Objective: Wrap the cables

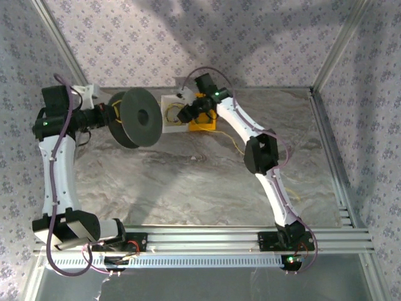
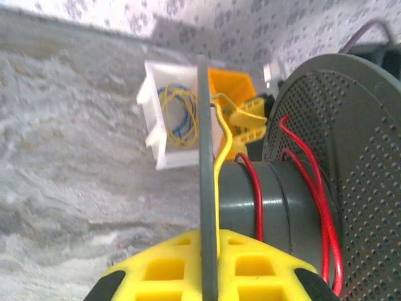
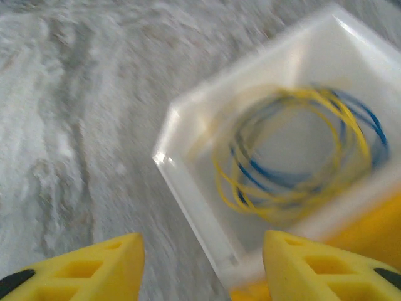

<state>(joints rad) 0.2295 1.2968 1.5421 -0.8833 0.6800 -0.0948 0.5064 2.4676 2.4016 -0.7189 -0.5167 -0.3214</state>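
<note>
yellow cables (image 3: 294,157) look light and springy, so i would pinch several loops together with my open, empty right jaws, left jaws gripping the spool (image 2: 285,207).

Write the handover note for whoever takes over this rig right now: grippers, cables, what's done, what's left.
Grippers: the left gripper is shut on the flange of the dark spool. The right gripper is open and empty, above the white tray.
Cables: the yellow cables lie coiled in the white tray with a blue wire. One yellow strand runs along the spool's flange.
Done: a red wire is wound on the hub.
Left: probably pick the yellow coils from the tray and wind them on.
</note>
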